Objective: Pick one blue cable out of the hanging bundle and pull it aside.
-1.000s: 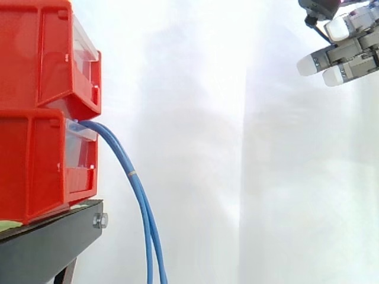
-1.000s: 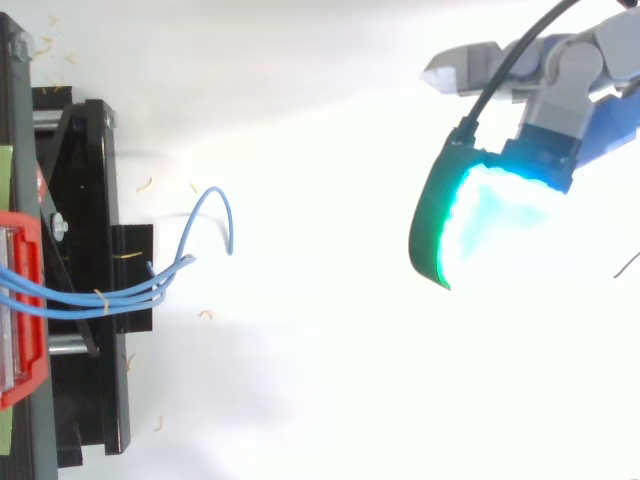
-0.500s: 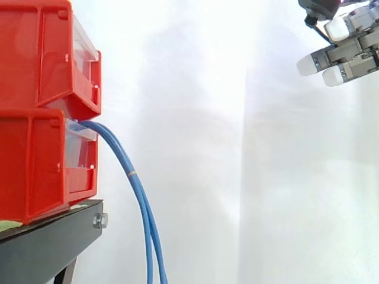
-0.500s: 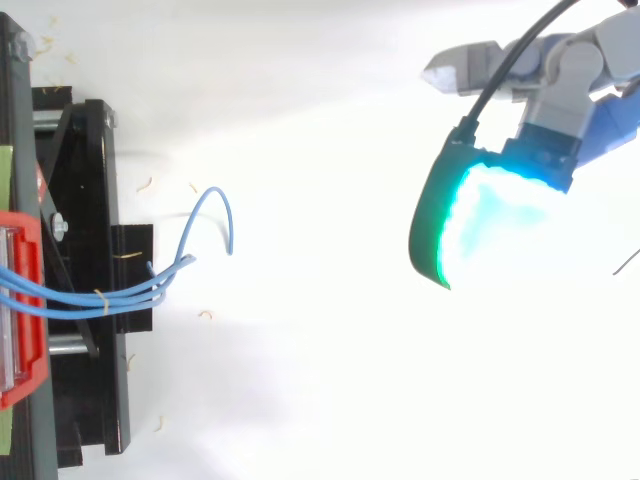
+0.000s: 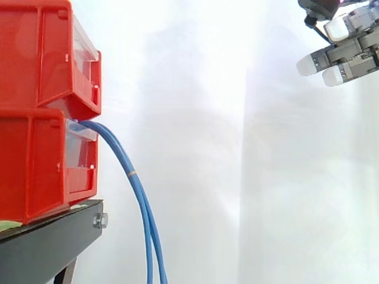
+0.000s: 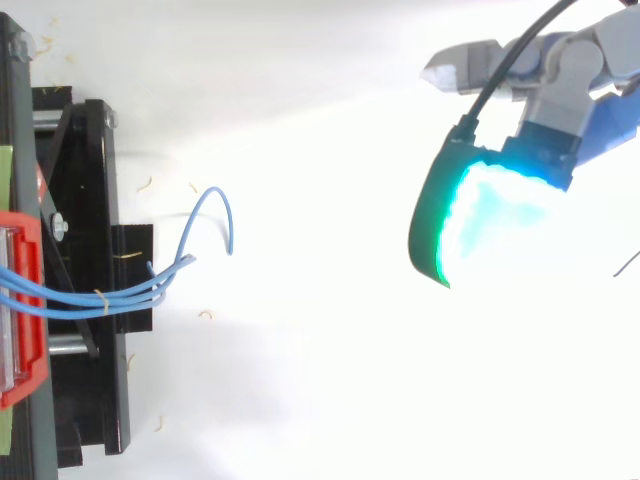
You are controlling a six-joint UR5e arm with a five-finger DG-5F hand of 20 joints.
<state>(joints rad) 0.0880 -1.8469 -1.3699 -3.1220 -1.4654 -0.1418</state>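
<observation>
Blue cables [image 5: 140,201] spill over the front edge of the lower red bin [image 5: 35,165] and hang past the black stand [image 5: 50,248], while the hand [image 5: 348,53], fingers relaxed and holding nothing, sits well apart at upper right, open white curtain [image 5: 237,148] between.

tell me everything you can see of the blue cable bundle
The blue cable bundle is a few thin, smooth, plastic-looking strands coming out of the front of the lower red bin, arching over and hanging past the black stand to the side view's bottom edge. A small pale band sits on one strand. From above, the strands run close together and one end curls away in a hook. The hand, fingers open, is far off; nothing grips the cables.
</observation>
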